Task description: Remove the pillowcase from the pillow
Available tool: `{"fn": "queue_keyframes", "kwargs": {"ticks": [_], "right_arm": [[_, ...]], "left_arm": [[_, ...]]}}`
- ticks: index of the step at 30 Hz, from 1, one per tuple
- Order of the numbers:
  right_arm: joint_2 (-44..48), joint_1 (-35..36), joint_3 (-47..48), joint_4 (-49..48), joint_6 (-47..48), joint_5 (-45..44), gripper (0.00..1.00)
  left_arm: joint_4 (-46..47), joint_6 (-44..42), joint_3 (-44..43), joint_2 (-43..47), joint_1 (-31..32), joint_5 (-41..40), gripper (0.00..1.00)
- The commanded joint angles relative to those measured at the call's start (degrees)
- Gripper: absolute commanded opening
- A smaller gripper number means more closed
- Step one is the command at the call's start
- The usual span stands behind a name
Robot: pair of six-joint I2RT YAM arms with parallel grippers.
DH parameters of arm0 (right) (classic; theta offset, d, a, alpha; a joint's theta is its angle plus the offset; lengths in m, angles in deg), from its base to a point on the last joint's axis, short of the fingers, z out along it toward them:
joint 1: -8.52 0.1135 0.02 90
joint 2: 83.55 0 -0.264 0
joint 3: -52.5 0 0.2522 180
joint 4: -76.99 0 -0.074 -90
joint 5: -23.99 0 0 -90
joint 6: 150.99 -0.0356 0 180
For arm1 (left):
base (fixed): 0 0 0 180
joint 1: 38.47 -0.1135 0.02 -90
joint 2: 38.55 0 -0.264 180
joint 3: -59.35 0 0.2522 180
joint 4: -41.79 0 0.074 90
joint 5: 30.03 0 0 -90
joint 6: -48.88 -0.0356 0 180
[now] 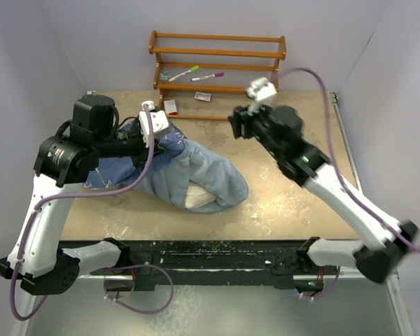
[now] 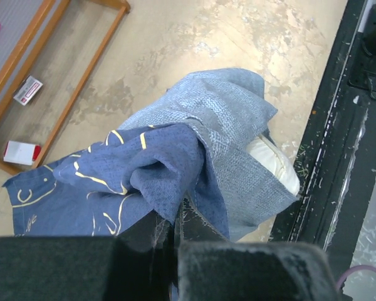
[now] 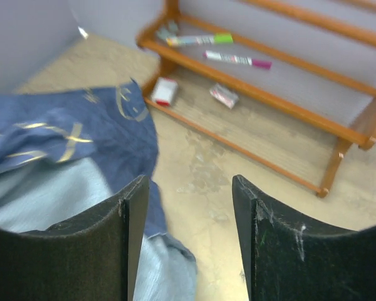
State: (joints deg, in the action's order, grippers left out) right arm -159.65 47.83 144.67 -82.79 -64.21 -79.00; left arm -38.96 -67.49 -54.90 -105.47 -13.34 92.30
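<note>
The navy-blue pillowcase [image 1: 189,168] lies bunched mid-table, mostly turned to its paler grey-blue inside, with cream outlines on its dark part [image 2: 106,182]. A small patch of the cream pillow [image 1: 199,199] shows at its near opening, also in the left wrist view [image 2: 276,166]. My left gripper [image 1: 148,136] is shut on a fold of the pillowcase [image 2: 175,169] and holds it raised near the middle of the cloth's back side. My right gripper [image 1: 239,126] is open and empty, above the table right of the cloth; the pillowcase [image 3: 69,150] shows at its left, between the fingertips [image 3: 189,188] only bare table.
A wooden shelf rack [image 1: 217,70] stands at the back with markers [image 1: 185,73] and small red-white packets [image 1: 171,106] on and under it. White walls close the sides. A black rail [image 1: 217,252] runs along the near table edge.
</note>
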Motion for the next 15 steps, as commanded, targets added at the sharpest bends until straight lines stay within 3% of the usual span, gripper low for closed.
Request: {"fn": "queue_keyframes", "kwargs": {"ticks": [1, 4, 7, 10, 15], "right_arm": [[18.6, 5.0, -14.0, -13.6, 5.5, 6.0, 0.56], [27.6, 12.4, -25.0, -15.5, 10.0, 11.5, 0.54], [30.5, 17.6, -30.6, -15.5, 11.5, 13.3, 0.53], [28.8, 20.9, -33.6, -18.5, 13.4, 14.9, 0.54], [19.8, 26.2, -30.9, -17.8, 18.9, 15.1, 0.61]], "left_arm": [[9.1, 3.0, -2.6, -0.8, -0.1, -1.6, 0.00], [9.8, 3.9, -3.5, -1.8, -0.1, -1.6, 0.00], [9.3, 4.6, -5.6, -3.0, -0.1, -1.4, 0.00], [8.4, 4.8, -7.2, -3.8, -0.1, -1.2, 0.00], [7.1, 4.4, -8.0, -3.5, -0.1, -2.0, 0.00]]}}
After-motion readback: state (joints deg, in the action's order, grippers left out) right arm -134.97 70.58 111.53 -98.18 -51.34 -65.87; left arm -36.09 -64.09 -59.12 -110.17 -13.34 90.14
